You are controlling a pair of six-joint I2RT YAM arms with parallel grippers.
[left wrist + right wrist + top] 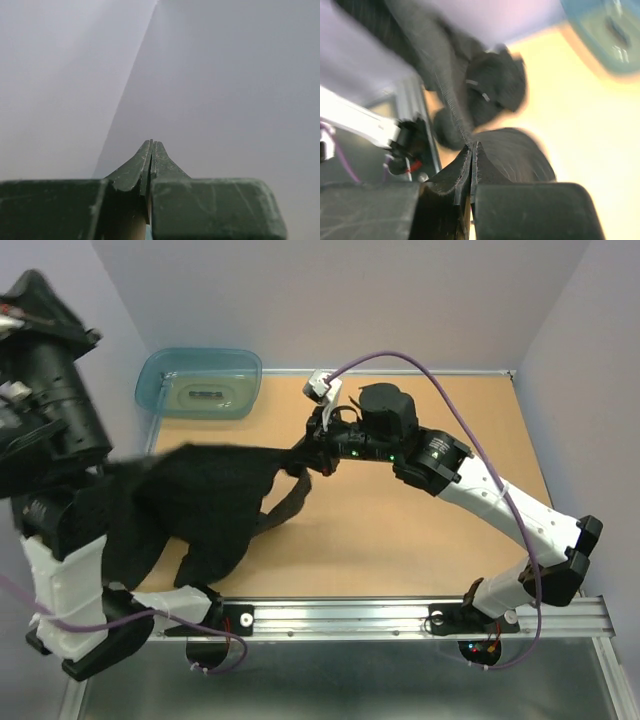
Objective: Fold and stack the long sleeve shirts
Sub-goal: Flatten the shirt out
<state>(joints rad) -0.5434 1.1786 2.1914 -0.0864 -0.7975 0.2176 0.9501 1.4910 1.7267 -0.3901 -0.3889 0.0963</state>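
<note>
The black long sleeve shirt hangs stretched above the left half of the table, its top edge running from the right arm to beneath the left. My right gripper is shut on the shirt's right end. In the right wrist view a seamed cloth edge runs straight into the closed tips of that gripper. The shirt's left end reaches my raised left arm and passes beneath it. My left gripper is shut and points at the bare wall; no cloth shows past its tips. A sleeve dangles toward the table.
A translucent teal tub sits at the table's back left corner and also shows blurred as the tub in the right wrist view. The metal rail runs along the near edge. Walls close in on three sides.
</note>
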